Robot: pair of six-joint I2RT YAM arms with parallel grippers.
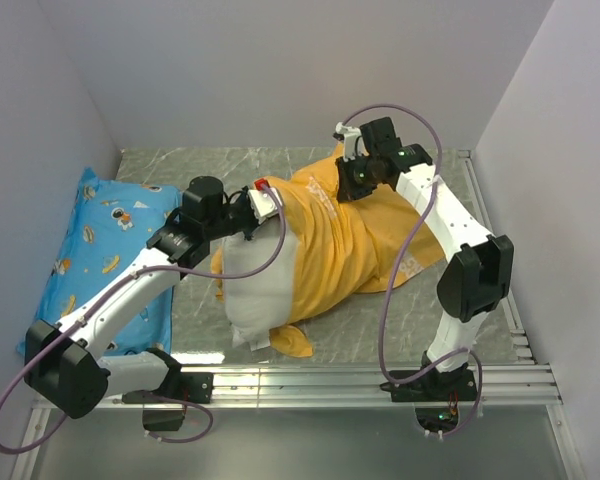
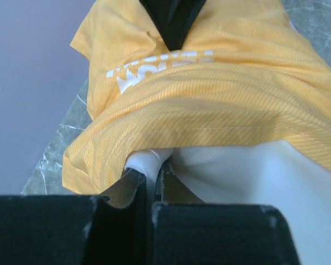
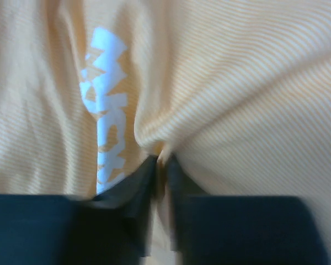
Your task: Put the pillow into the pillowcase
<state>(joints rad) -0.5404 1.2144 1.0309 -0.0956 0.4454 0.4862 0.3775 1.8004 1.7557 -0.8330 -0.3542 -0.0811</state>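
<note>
Nearest the camera, a metal rail (image 1: 310, 385) along the front edge of the table (image 1: 400, 325), with both black-and-white arms bolted to it. Beyond the rail, grey marbled tabletop, boxed in by pale walls (image 1: 280, 70). Mid-table, the pillow (image 1: 252, 290), white and puffy, near end bare, far end tucked inside the pillowcase (image 1: 355, 240), orange and rumpled, stretching away to the right and back. From the lower left, the left arm (image 1: 130, 290), angled in toward the mouth of the case. At that mouth, the left gripper (image 1: 263, 203), fingers pressed together on a nub of white pillow fabric just under the orange hem; seen close up from the left wrist, with white lettering (image 2: 160, 69) upside down on the orange cloth above the hem. From the lower right, the right arm (image 1: 460, 240), arched over the case. At the middle of the case, the right gripper (image 1: 353, 175), fingers nearly together, a puckered fold of orange cloth caught between the tips; blurred in the right wrist view, more white print just left of the fingers. Against the left wall, a blue cartoon-print pillow (image 1: 100, 240), lying flat, partly under the left arm, apart from the white one.
</note>
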